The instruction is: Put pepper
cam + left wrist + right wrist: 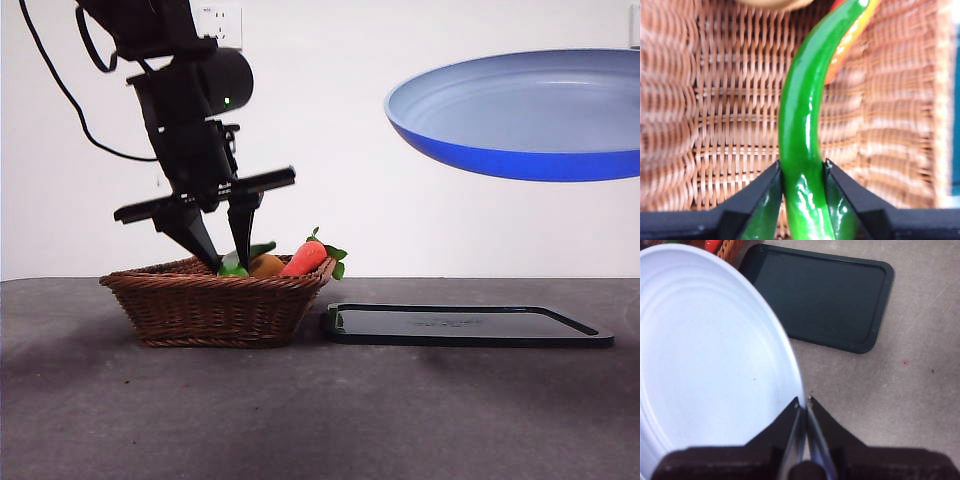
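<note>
The glossy green pepper [800, 115] lies lengthwise in the wicker basket [715, 100]. My left gripper [802, 167] reaches down into the basket [215, 305], and its two black jaws press against both sides of the pepper's thick part. From the front, only a bit of the green pepper [236, 266] shows above the rim by the left gripper [228, 262]. My right gripper [803, 401] is shut on the rim of a blue plate [705, 355], holding that plate [520, 110] tilted high in the air at the right.
A red-orange carrot-like vegetable [305, 258] with green leaves and a round orange item [267, 265] share the basket. A dark flat tray [460, 325] lies on the grey table right of the basket, under the raised plate.
</note>
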Tool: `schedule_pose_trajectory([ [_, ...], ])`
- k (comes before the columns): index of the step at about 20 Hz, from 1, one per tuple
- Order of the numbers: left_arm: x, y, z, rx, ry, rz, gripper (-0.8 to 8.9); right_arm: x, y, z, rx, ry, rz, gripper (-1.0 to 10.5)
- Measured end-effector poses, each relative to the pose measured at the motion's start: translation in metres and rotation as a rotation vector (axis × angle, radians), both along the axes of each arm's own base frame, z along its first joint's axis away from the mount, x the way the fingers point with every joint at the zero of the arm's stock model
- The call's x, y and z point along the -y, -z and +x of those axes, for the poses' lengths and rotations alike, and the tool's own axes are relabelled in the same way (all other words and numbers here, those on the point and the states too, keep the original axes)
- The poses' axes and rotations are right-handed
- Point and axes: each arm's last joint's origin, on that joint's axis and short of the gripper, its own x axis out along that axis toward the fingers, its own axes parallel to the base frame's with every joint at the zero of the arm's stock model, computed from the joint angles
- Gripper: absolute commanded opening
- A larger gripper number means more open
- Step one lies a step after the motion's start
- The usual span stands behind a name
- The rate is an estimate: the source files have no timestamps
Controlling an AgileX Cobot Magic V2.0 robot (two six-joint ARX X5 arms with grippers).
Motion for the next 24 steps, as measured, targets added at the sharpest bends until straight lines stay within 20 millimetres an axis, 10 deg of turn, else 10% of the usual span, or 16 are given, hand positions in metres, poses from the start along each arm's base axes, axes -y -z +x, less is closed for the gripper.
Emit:
schedule_pose_trajectory([
  [14, 0.009, -0.118, -0.071, 0.195, 0.32, -0.318, 1.09, -0.009, 0.044, 0.068, -0.211, 0.064, 0.112, 0.1],
  [24, 0.101, -0.071, -0.107, 0.148, 0.614, -0.154, 1.09, -0.02, 0.058, 0.081, -0.306, 0.067, 0.228, 0.1],
])
